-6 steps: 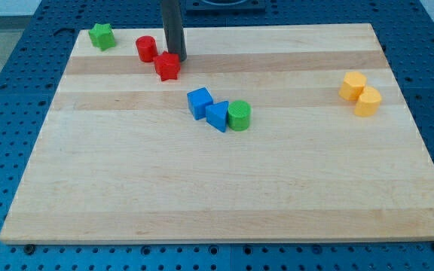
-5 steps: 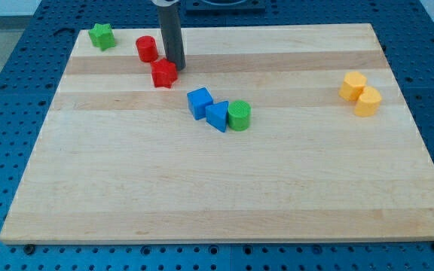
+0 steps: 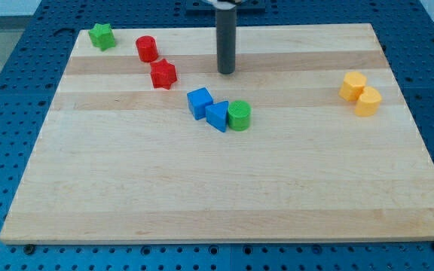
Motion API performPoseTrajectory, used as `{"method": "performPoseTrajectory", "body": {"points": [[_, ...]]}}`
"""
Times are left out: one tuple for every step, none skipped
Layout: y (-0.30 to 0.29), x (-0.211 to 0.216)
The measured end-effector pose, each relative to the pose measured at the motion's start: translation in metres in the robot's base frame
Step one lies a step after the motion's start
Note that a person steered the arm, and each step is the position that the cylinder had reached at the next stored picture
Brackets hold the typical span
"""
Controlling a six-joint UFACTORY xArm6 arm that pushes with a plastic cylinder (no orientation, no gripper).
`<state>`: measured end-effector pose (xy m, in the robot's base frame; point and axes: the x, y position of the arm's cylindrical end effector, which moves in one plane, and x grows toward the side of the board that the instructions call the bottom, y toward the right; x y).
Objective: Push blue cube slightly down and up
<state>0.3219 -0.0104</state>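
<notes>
- One small blue plastic cube (image 3: 199,102) looks light, rigid, likely slippery on the wooden board (image 3: 224,196); it touches the blue triangular block (image 3: 218,116).
- My tip (image 3: 225,72) grasps nothing, apart, toward the view's top; press the cube's upper face squarely.

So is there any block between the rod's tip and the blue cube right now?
No. My tip is above and to the right of the blue cube in the view, with only bare board between them. The other blue block touches the cube's lower right side.
</notes>
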Motion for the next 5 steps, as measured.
{"method": "performPoseTrajectory", "body": {"points": [[-0.004,0.014],[-0.009,0.035],[-0.029,0.067],[-0.072,0.083],[-0.11,0.094]]}}
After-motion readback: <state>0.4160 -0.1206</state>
